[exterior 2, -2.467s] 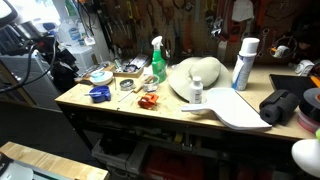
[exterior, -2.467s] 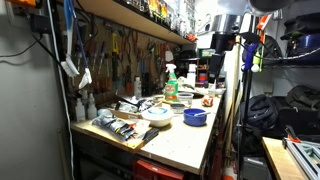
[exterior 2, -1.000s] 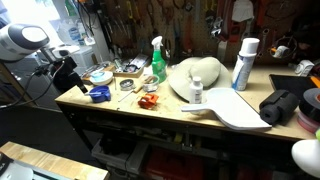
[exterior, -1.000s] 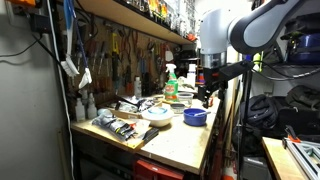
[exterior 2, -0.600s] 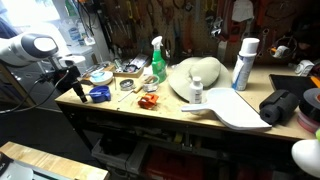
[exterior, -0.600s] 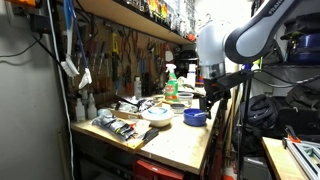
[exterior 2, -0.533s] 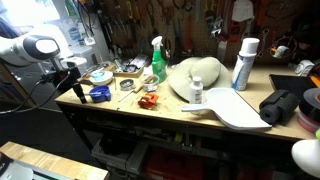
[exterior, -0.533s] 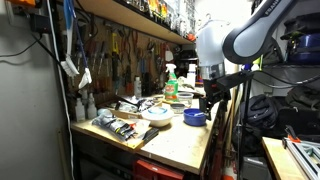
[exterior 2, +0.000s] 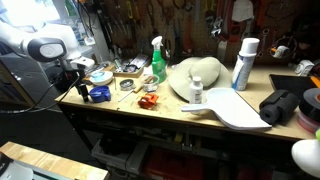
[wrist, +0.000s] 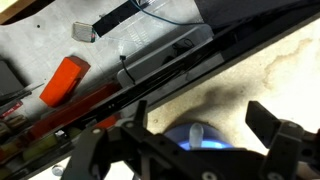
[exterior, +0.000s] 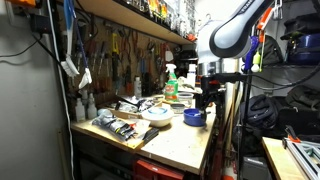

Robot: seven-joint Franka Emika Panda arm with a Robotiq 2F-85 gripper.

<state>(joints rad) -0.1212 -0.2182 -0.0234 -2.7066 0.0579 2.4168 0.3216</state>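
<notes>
My gripper (exterior: 207, 99) hangs open and empty just beside a small blue bowl (exterior: 195, 117) at the end of the wooden workbench (exterior: 185, 145). In the other exterior view the gripper (exterior 2: 79, 80) is beside the same bowl (exterior 2: 98, 94), near the bench's end. In the wrist view the gripper (wrist: 196, 116) has its fingers (wrist: 264, 118) spread, with the blue bowl (wrist: 200, 139) close by. A pale small thing (wrist: 195, 129) stands inside the bowl.
A green spray bottle (exterior 2: 158, 62), an orange object (exterior 2: 148, 101), a pale sun hat (exterior 2: 195, 76), a white can (exterior 2: 243, 64), a white dustpan (exterior 2: 235, 110) and a black roll (exterior 2: 282, 106) crowd the bench. A white bowl (exterior: 156, 115) sits near the blue one. Tools hang on the wall.
The arm has come down and now holds the gripper beside the blue bowl. The things on the bench have not moved.
</notes>
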